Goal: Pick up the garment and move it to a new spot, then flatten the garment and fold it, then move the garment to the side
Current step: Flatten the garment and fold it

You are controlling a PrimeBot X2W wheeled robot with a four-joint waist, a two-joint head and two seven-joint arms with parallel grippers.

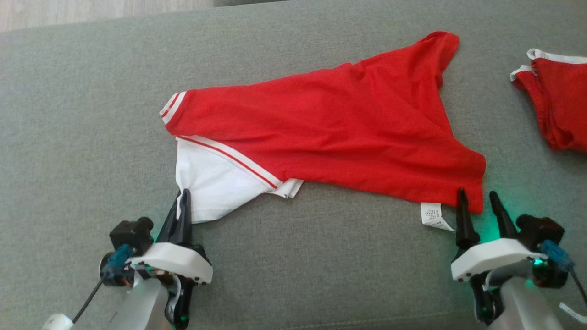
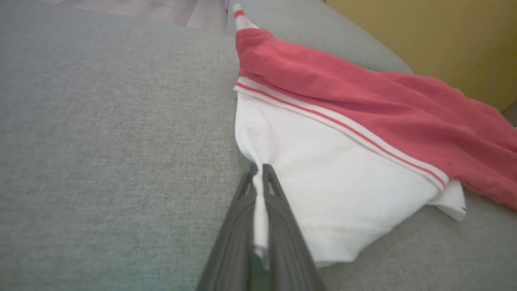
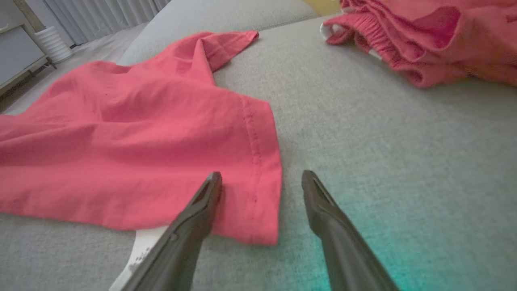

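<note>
Head view showed the garment (image 1: 330,123), a red shirt with a white inner panel (image 1: 206,183) and red-and-white striped trim, lying spread but rumpled near the middle of a grey sofa cushion (image 1: 91,114). One sleeve reached toward the far edge, and the white panel was turned out at the near left.

The cloth looked thin, light and limp. It would likely drape and bunch rather than hold a shape, and one pinch point would probably let the rest trail and twist. Corners and stitched hems looked like the best places to take hold, since doubled fabric gives the fingers more to bite on.

The left gripper (image 1: 185,195) was clamped on the near corner of the white panel. The left wrist view showed a strip of white cloth pinched between its closed fingers. The right gripper (image 1: 476,192) stood with its jaws spread and held nothing. One finger lay over the red hem corner and the other over bare cushion just beside it, so the corner sat between them, ready to be pinched. A white care label (image 1: 433,215) stuck out from under the hem, just left of that gripper.

No bin or basket held the garment; it lay loose on the cushion. A second red garment (image 1: 557,105) with white trim lay bunched well apart at the far right.
</note>
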